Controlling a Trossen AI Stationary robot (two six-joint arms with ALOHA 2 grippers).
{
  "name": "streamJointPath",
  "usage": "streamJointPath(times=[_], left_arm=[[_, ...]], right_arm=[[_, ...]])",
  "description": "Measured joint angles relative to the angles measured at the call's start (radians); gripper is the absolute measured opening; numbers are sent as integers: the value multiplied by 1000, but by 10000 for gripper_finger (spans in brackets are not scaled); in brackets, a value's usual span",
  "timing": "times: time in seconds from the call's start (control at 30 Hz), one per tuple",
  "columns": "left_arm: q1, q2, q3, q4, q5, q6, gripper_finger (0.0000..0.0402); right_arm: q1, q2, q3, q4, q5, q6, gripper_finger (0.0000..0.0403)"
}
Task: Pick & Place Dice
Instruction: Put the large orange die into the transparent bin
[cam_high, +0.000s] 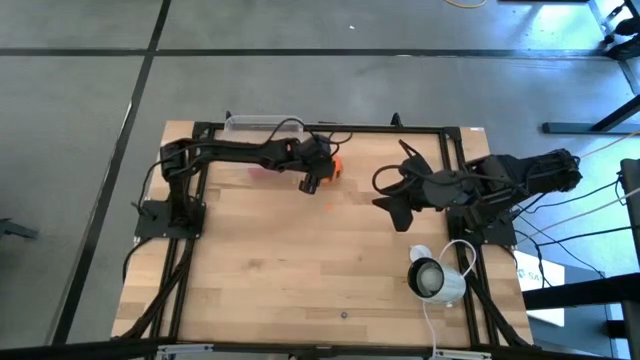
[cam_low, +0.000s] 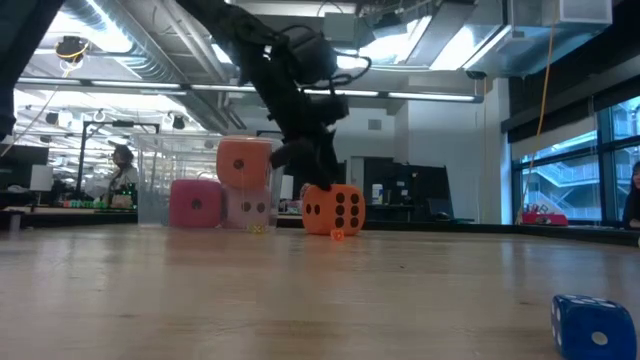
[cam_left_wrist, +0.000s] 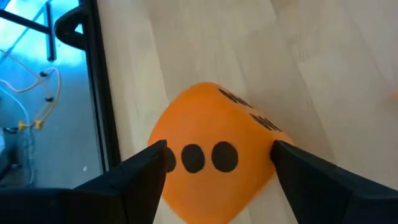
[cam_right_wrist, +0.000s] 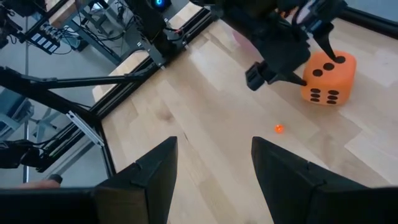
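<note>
Left tool (cam_high: 322, 180) is working at the far side of the table (cam_high: 300, 270), right by an orange die (cam_left_wrist: 214, 162) that is sitting on the wood. In the left wrist view its two fingers are standing wide apart, both overlapping the cube's edges in view; whether they are actually touching it cannot be told, though they are at most lightly against it and not visibly squeezing. The low view is showing the same die (cam_low: 333, 209) resting flat on the table beneath the arm, so it is not being carried. My judgement: the spread is now narrower than the cube, and the fingers may be either coming in for a grasp or clearing it after a release; which of the two cannot be told.

Three more dice are grouped just beside it toward the far edge: a pink one (cam_low: 196, 203) and a pale pink one (cam_low: 249, 207) side by side on the table, with a second orange die (cam_low: 244, 162) stacked on top. They appear to be gathered in front of a clear container (cam_high: 262, 123), probably as the collection spot.

Right tool (cam_right_wrist: 210, 168) is waiting over the right half of the table, well apart from the dice, fingers spread and holding nothing. A blue die (cam_low: 594, 327) is lying alone near the low camera.
</note>
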Motion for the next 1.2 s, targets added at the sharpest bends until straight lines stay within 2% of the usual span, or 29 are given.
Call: streamJointPath(times=[0.2, 0.4, 0.47, 0.6, 0.77, 0.9, 1.07, 1.1, 1.2], left_arm=[[-2, 29, 3, -12, -13, 13, 289], [0, 80, 4, -23, 27, 17, 288], [-2, 112, 4, -37, 10, 18, 288], [-31, 151, 4, -41, -86, 17, 288], [-45, 180, 2, -27, -80, 13, 280], [-55, 198, 2, -47, -87, -18, 230], [-86, 198, 4, -84, -103, -126, 94], [-92, 198, 4, -88, -104, -140, 79], [-112, 198, 4, -89, -107, -178, 77]], right_arm=[[11, 0, 0, 0, 0, 0, 205], [11, 0, 0, 0, 0, 0, 205], [11, 0, 0, 0, 0, 0, 205], [11, 0, 0, 0, 0, 1, 205], [11, 1, 0, 0, -1, 1, 205], [11, 1, 0, 0, -4, 3, 205], [20, 1, 0, 0, -3, 2, 205], [22, 1, 0, 0, -3, 1, 205], [27, 1, 0, 0, -3, 1, 205]])
